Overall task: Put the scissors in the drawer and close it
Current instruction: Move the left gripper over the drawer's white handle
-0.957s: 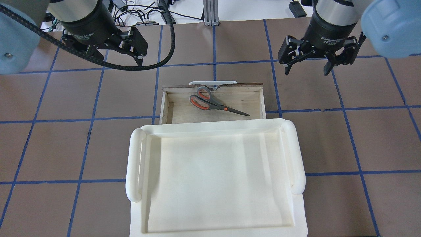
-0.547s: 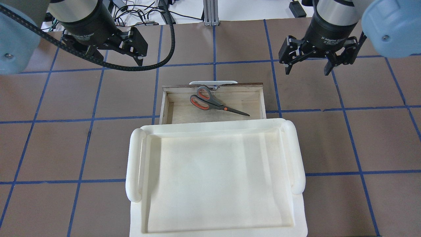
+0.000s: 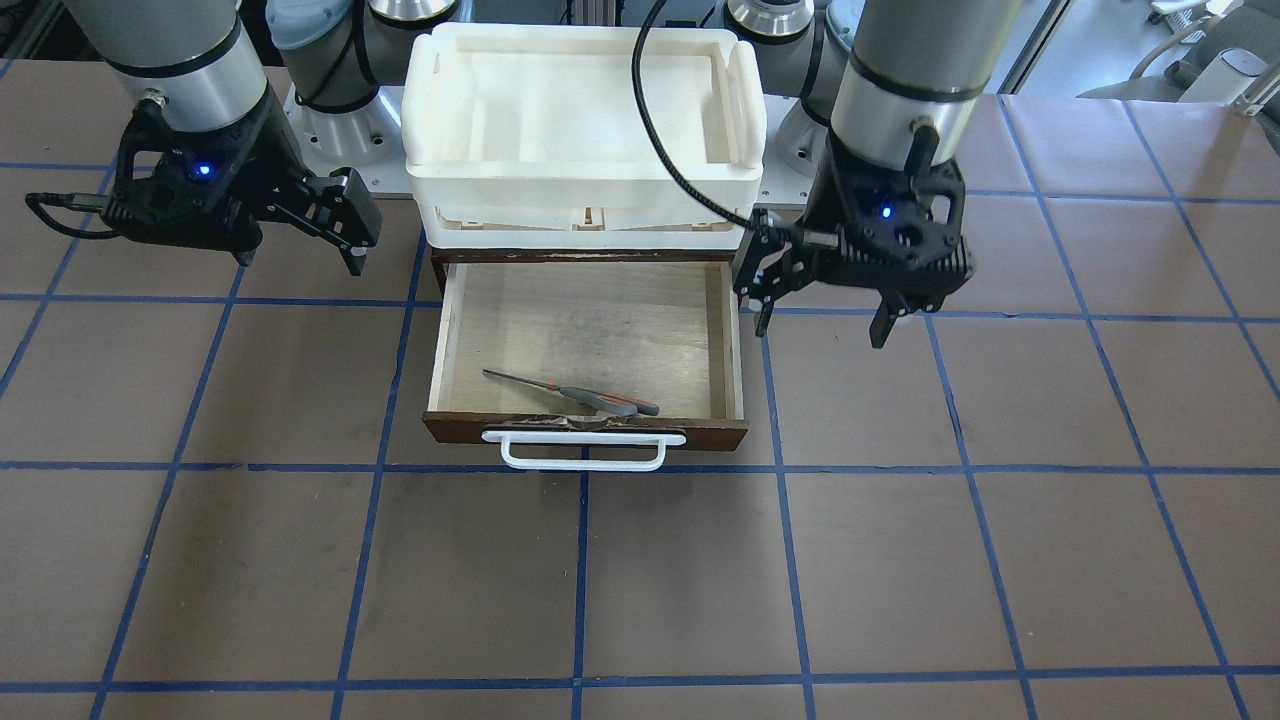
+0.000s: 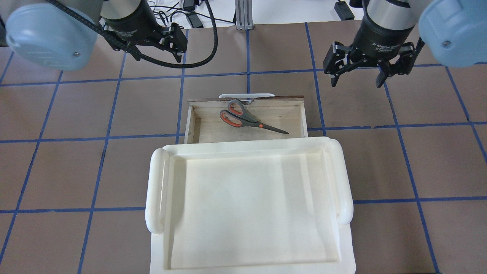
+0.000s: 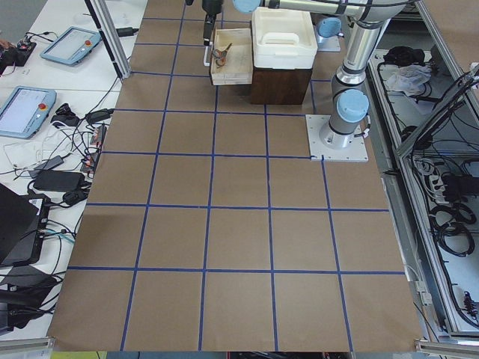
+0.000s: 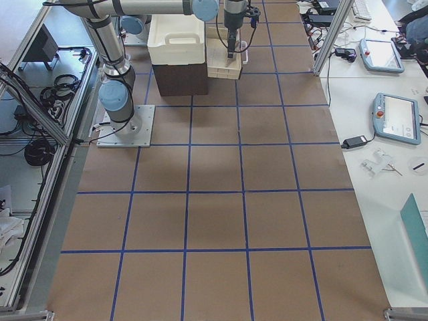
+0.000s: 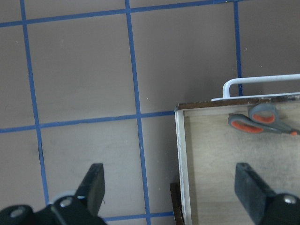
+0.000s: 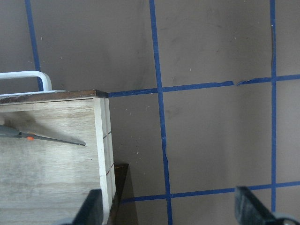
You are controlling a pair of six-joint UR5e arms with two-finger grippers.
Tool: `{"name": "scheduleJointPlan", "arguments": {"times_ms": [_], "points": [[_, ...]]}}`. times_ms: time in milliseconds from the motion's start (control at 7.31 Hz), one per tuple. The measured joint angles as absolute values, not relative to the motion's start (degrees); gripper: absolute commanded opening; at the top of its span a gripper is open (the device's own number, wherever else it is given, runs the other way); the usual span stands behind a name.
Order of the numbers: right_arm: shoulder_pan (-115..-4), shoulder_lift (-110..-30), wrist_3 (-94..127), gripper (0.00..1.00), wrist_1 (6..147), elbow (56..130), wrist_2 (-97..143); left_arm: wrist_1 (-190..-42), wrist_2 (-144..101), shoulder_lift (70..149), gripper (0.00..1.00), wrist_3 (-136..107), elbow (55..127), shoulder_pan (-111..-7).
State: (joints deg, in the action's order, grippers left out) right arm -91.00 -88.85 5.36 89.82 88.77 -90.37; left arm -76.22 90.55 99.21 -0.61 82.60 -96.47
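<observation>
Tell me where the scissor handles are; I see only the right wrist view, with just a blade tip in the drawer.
Observer: The scissors lie wholly inside the drawer, handle loops at its dark front board.
Operator: Report the left pincer.
Observer: The left pincer is open and empty, above the drawer's side wall on the robot's left.
Operator: Say what the drawer slides under.
Observer: A white tray tops the cabinet behind it.
</observation>
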Motion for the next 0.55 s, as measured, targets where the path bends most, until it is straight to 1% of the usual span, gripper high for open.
{"name": "scheduleJointPlan", "arguments": {"times_ms": [274, 547], "points": [[-90.9, -88.9, 4.2, 1.0, 89.8, 88.8, -90.6, -72.9, 90.4, 107.2, 1.0, -1.8, 76.0, -97.9], [-90.9, -88.8, 4.0, 1.0, 90.0, 88.8, -90.6, -67.9, 90.8, 114.4, 1.0, -3.8, 72.6, -99.9]]}}
